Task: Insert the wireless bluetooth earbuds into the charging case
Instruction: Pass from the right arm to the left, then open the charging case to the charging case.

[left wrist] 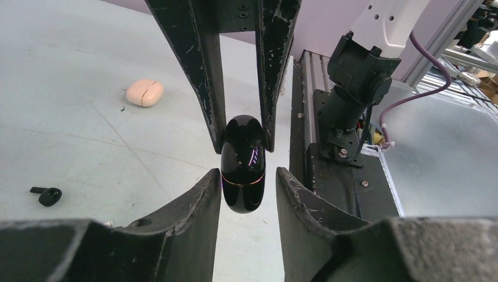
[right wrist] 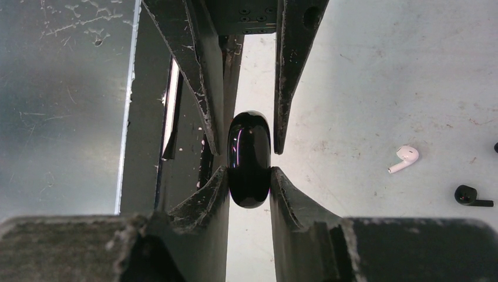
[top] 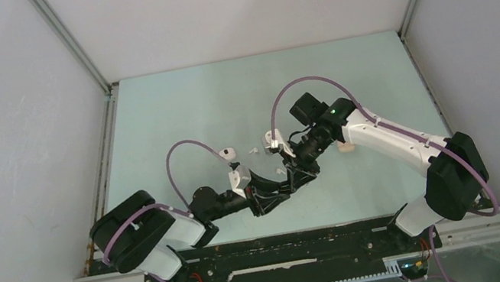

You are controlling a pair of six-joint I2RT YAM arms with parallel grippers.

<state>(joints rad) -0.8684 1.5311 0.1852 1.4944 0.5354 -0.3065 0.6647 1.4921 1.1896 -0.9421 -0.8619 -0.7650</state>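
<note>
A glossy black charging case [left wrist: 242,164] hangs above the table between both grippers, lid closed. My right gripper [right wrist: 248,173] is shut on the case [right wrist: 249,160], pads pressed to both its sides. My left gripper [left wrist: 247,176] stands open around the case's other end, with a gap showing on one side. In the top view the two grippers [top: 288,174] meet at mid-table and hide the case. A black earbud [left wrist: 47,194] lies on the table. A white earbud [right wrist: 405,157] and a black earbud [right wrist: 470,195] lie close together.
A pink closed case [left wrist: 145,93] lies on the table, seen by the left arm from above. A small white case [top: 227,151] sits left of the grippers. White walls enclose the table; a black rail [top: 288,243] runs along the near edge.
</note>
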